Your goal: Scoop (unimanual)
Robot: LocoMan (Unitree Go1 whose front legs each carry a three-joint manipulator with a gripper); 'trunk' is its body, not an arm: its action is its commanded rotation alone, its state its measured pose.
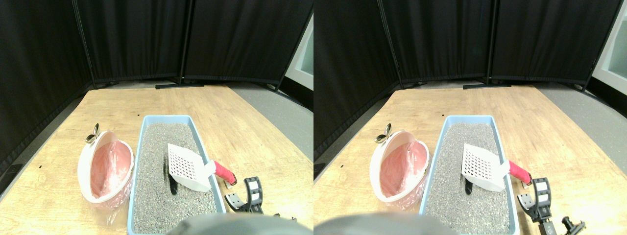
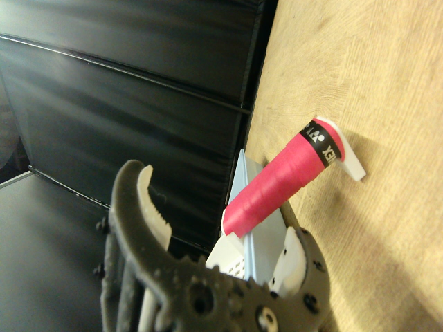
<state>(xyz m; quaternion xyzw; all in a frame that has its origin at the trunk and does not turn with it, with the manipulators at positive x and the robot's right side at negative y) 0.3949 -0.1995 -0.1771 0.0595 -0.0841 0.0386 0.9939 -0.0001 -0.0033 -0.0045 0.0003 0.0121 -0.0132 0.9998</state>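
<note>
On the left of the pale wooden floor (image 1: 59,196) stands a rounded white bin (image 1: 93,169), smooth and egg-shaped, lined with a thin pink plastic bag (image 1: 110,171) that crinkles and spills out under its near edge; a shiny metal clip (image 1: 92,134) sits on its far rim. Just right of it, touching or nearly so, lies a long light-blue plastic tray (image 1: 145,128) filled with coarse grey litter (image 1: 159,205), grainy and fairly level. A small dark object (image 1: 171,183) lies on the litter near the middle. Propped over the tray's right wall is the scoop (image 1: 186,164), white plastic with a flat slotted blade tilted up over the litter, and its handle (image 1: 224,172) sticks out to the right past the tray, wrapped in bright red grip tape that tapers toward the blade. In the wrist view the handle ends in a black band (image 2: 320,145) with white lettering too small to make out, and a white tab beyond it rests on the floor. Nearer and to the right, the dark gripper (image 1: 243,196) stands apart from the handle, holding nothing, its two ridged jaws spread wide, each lined with a white toothed pad (image 2: 154,207). Black curtain panels (image 1: 132,39) close off the far side.
</note>
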